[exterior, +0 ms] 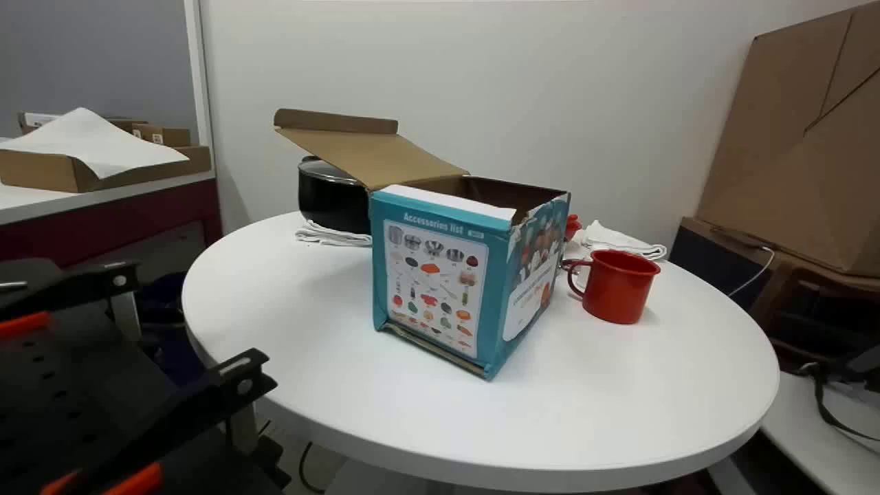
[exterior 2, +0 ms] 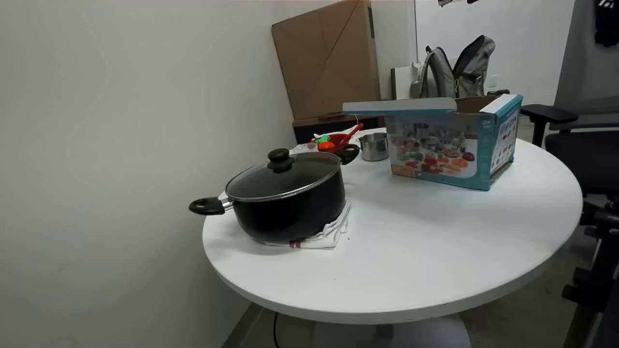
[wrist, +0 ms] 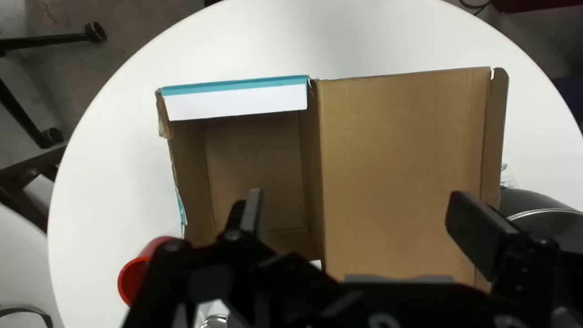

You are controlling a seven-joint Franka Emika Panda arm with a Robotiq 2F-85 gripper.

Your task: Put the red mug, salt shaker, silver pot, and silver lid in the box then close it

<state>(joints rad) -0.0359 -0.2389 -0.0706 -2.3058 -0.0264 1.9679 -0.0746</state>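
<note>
The blue box (exterior: 440, 275) stands upright on the round table, its brown top flap (wrist: 401, 173) swung out sideways. Within it, the visible part shows only bare cardboard. Above it my gripper (wrist: 355, 200) is open, one finger over the box's opening and the other over the flap, nothing between them. The red mug (exterior: 619, 287) is upright beside the box; in the wrist view the gripper partly covers it. A small silver pot (exterior 2: 374, 147) sits behind the box in an exterior view. Neither the salt shaker nor the silver lid can be made out.
A large black pot (exterior 2: 290, 212) with a glass lid rests on a folded towel (exterior 2: 333, 232), near the flap. Beyond it is a red bowl (exterior 2: 344, 140) with toy food. A wall runs along the table's far side. Big brown cartons (exterior: 790, 137) lean nearby.
</note>
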